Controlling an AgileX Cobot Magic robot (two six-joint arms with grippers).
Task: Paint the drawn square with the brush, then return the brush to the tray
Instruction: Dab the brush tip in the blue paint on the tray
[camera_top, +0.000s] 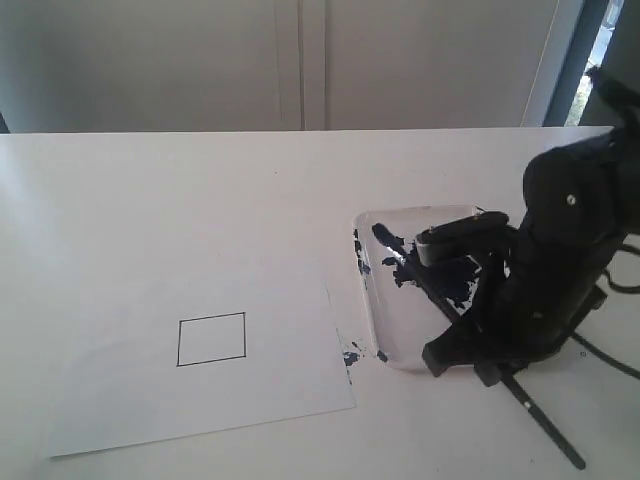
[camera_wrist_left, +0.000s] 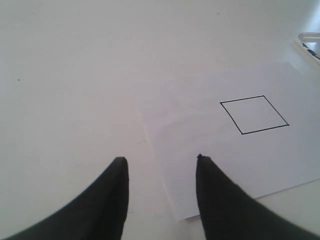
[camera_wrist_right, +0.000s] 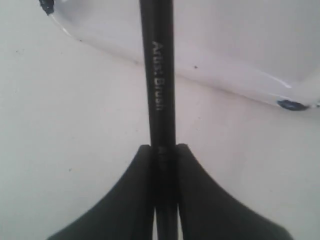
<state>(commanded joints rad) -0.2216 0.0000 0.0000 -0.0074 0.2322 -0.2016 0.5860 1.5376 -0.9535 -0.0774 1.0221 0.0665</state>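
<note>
The drawn square (camera_top: 212, 340) is a thin black outline, plain white inside, on the white paper sheet (camera_top: 285, 385). It also shows in the left wrist view as the square (camera_wrist_left: 254, 114). The tray (camera_top: 370, 310), smeared with dark blue paint, lies right of the paper. My right gripper (camera_top: 478, 352) hangs over the tray's near right corner, shut on the black handle of the brush (camera_top: 545, 428). The dark tip rests in the tray and the handle end sticks out toward the table's front. In the right wrist view the gripper (camera_wrist_right: 162, 150) clamps the brush (camera_wrist_right: 159, 75). The left gripper (camera_wrist_left: 160, 159) is open and holds nothing.
A small dark paint splatter (camera_top: 351, 355) lies on the table between the paper and the tray. A corner of the tray (camera_wrist_left: 309, 41) shows in the left wrist view. A pale wall stands behind the white table (camera_top: 150, 200).
</note>
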